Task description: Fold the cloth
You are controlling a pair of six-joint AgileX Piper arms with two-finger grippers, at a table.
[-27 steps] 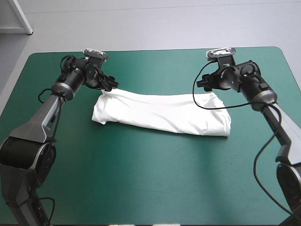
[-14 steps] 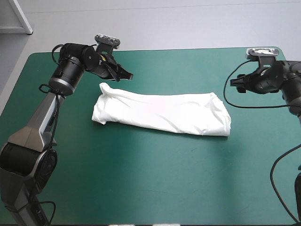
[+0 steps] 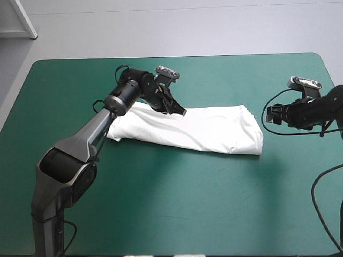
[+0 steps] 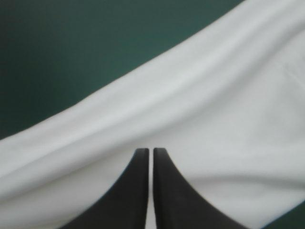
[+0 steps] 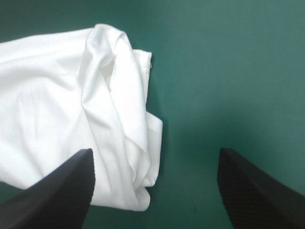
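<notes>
The left gripper is closed over the long white folded T-shirt. The open right gripper should grab its end whole.

Left arm runs from the lower left of the high view up to centre, elbow bent, wrist tipped down to the right. Left gripper has its fingers pressed together in one point. Right arm enters at the right edge, roughly level, pointing left. Right gripper has its fingers spread wide apart.
</notes>
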